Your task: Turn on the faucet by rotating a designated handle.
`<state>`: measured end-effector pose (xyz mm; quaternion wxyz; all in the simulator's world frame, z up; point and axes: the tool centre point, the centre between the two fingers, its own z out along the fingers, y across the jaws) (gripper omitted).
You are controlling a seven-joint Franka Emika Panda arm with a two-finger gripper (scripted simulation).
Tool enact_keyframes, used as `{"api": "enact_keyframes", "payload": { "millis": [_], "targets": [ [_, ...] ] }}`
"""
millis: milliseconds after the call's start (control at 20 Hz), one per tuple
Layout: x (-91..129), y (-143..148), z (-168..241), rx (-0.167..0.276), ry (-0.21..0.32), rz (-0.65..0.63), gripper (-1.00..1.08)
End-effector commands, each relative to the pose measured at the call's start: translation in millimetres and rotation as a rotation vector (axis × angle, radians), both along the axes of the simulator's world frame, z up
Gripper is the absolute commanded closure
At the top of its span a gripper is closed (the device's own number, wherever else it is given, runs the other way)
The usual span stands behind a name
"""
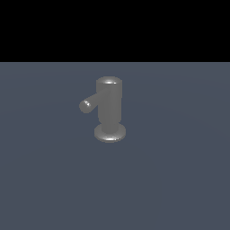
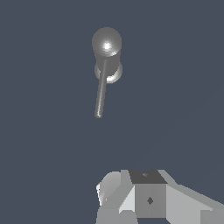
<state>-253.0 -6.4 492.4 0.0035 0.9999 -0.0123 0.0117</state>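
Tool [image 2: 131, 210] parts are sitting nearest the wrist camera, pale blocky housing only; fingertips are cut off by the frame edge, so we cannot tell how far it is opening, and we are seeing nothing held in it. In the exterior view the arm is not showing at all.

Counter [image 1: 179, 179] is filling both views, flat dull blue-grey, no markings. Above its far edge in the exterior view we are getting only black, no walls or room detail.

Faucet [image 1: 109, 110] is standing upright on its flared disc base, roughly mid-counter, well apart from the tool. In the wrist view we are looking down on its rounded top [image 2: 106, 43].

Handle [image 1: 90, 102] is sticking out from the upper body toward the exterior view's left; in the wrist view it is showing as a thin rod [image 2: 101, 94] reaching out from the cylinder toward the camera side.

We are judging this as the approach step: no contact, handle not turned yet. Next move is calling for bringing the tool down beside the rod's free end, on one side of it, then pushing sideways around the body, avoiding the thick cylinder.
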Motion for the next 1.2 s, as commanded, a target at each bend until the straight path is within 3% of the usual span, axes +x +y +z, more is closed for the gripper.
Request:
{"api": "enact_keyframes", "payload": {
  "millis": [0,550,1150],
  "targets": [
    [0,0,0,0.000,0.000,0.000,1.08],
    [6,12,-31,0.001,0.003,-0.013,1.08],
    [24,48,-127,0.004,0.011,-0.053,1.08]
  ]
}}
